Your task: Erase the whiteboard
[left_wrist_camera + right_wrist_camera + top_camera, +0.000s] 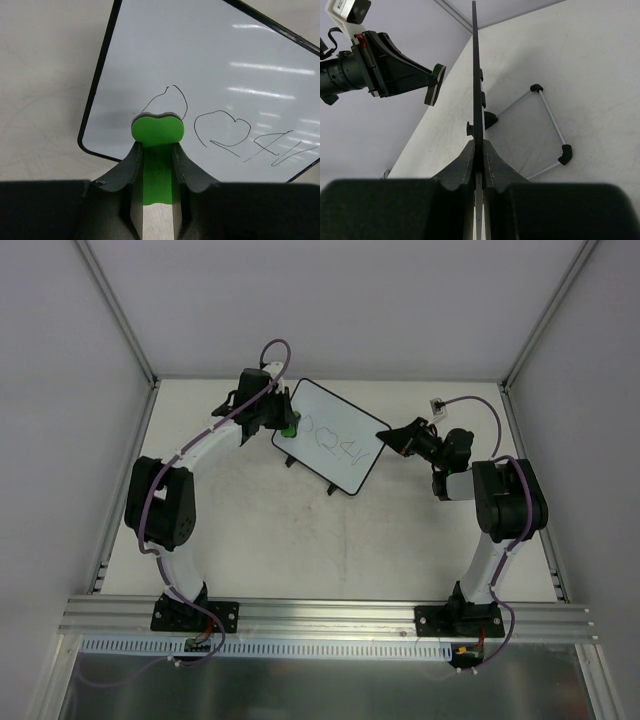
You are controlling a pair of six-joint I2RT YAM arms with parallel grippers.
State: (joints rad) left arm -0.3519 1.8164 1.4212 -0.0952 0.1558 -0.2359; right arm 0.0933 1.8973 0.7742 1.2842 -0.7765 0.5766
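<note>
Our left arm reaches forward, left fingers (126, 172) clenched on the green eraser (157, 131) just off the whiteboard (225, 65); right fingers (460, 167) pinch its edge.

One whiteboard (333, 438), one eraser (157, 131), perhaps four scribbles (220, 132).
</note>
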